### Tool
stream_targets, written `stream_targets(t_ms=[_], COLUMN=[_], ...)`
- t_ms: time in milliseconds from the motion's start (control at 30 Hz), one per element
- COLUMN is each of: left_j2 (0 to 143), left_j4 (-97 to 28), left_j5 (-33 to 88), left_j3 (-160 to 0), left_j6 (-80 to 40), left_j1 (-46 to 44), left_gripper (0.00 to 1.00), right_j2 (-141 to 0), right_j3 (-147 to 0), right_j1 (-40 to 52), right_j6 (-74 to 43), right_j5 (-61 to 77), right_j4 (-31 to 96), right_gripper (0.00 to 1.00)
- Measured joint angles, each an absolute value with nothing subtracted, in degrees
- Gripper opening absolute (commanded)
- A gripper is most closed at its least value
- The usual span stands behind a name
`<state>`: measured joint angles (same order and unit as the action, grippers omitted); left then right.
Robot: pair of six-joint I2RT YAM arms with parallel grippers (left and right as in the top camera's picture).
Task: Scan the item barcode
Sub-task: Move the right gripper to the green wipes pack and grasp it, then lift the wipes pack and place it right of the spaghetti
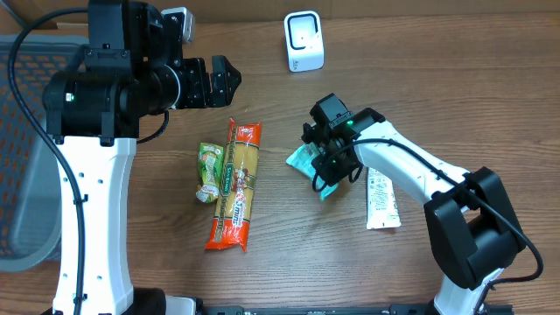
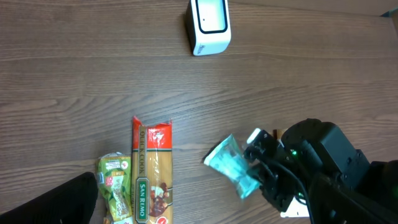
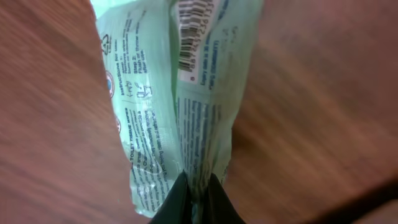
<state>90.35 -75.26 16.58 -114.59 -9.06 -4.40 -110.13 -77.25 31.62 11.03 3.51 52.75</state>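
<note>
A pale teal packet (image 1: 304, 158) hangs pinched in my right gripper (image 1: 327, 168), just above the table at centre right. In the right wrist view the black fingertips (image 3: 184, 198) are shut on the packet's (image 3: 180, 99) lower seam, and its barcode (image 3: 194, 31) faces the camera at the top. The left wrist view shows the packet (image 2: 230, 165) tilted, beside the right arm. A white scanner (image 1: 304, 41) (image 2: 209, 25) stands at the back of the table. My left gripper (image 1: 226, 80) is open and empty, held high at the left, over the table's back part.
A long orange pasta pack (image 1: 236, 184) (image 2: 151, 180) and a small green packet (image 1: 208, 171) (image 2: 115, 186) lie side by side at centre left. A white sachet (image 1: 381, 199) lies under the right arm. A grey mesh basket (image 1: 22, 157) sits at the far left.
</note>
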Motion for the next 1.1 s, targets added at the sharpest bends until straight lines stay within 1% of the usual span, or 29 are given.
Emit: stream_targets(t_ms=[33, 100, 133, 200, 300, 367, 400, 433, 500, 567, 633, 733, 833, 900, 1100], left_j2=[90.35, 90.35, 90.35, 90.35, 90.35, 90.35, 90.35, 90.35, 90.35, 90.35, 90.35, 90.35, 90.35, 90.35, 90.35], left_j4=[-75.26, -75.26, -75.26, -75.24, -75.24, -75.24, -75.26, -75.24, -75.24, -75.26, -75.26, -75.26, -75.26, -75.26, -75.26], left_j5=[16.58, 16.58, 16.58, 16.58, 16.58, 16.58, 16.58, 16.58, 16.58, 16.58, 16.58, 16.58, 16.58, 16.58, 16.58], left_j3=[-114.58, -114.58, -114.58, -114.58, -114.58, -114.58, -114.58, -114.58, -114.58, -114.58, -114.58, -114.58, -114.58, -114.58, -114.58], left_j6=[-9.06, -9.06, -9.06, -9.06, -9.06, -9.06, -9.06, -9.06, -9.06, -9.06, -9.06, -9.06, -9.06, -9.06, -9.06], left_j1=[-4.40, -4.43, -4.43, -4.43, -4.40, -4.43, -4.40, -4.40, -4.43, -4.40, -4.43, -4.40, -4.40, -4.40, -4.43], left_gripper=[1.00, 1.00, 1.00, 1.00, 1.00, 0.99, 1.00, 0.99, 1.00, 1.00, 1.00, 1.00, 1.00, 1.00, 1.00], right_j2=[-110.13, -110.13, -110.13, -110.13, -110.13, -110.13, -110.13, -110.13, -110.10, -110.02, -110.00, -110.02, -110.24, -110.67, -111.28], right_j3=[-77.25, -77.23, -77.25, -77.45, -79.94, -83.77, -86.32, -88.31, -92.09, -93.97, -93.93, -91.59, -86.46, -82.52, -73.63], right_j1=[31.64, 31.57, 31.46, 31.07, 29.98, 29.02, 28.42, 28.01, 27.05, 26.24, 25.96, 26.30, 27.38, 28.23, 29.28], right_j6=[11.90, 14.90, 15.66, 16.25, 13.02, 8.93, 6.48, 4.27, -1.26, -9.28, -16.12, -26.89, -35.88, -39.81, -45.84], right_j5=[2.24, -1.34, -2.63, -4.71, -6.61, -6.81, -6.31, -5.58, -1.67, 3.36, 6.70, 8.08, 7.86, 7.62, 7.60], right_j4=[52.27, 50.65, 50.00, 49.56, 51.59, 54.28, 55.61, 56.42, 57.21, 56.69, 56.64, 56.12, 52.47, 49.80, 40.97], right_gripper=[0.13, 0.23, 0.25, 0.25, 0.25, 0.25, 0.29, 0.31, 0.27, 0.28, 0.36, 0.36, 0.36, 0.33, 0.32])
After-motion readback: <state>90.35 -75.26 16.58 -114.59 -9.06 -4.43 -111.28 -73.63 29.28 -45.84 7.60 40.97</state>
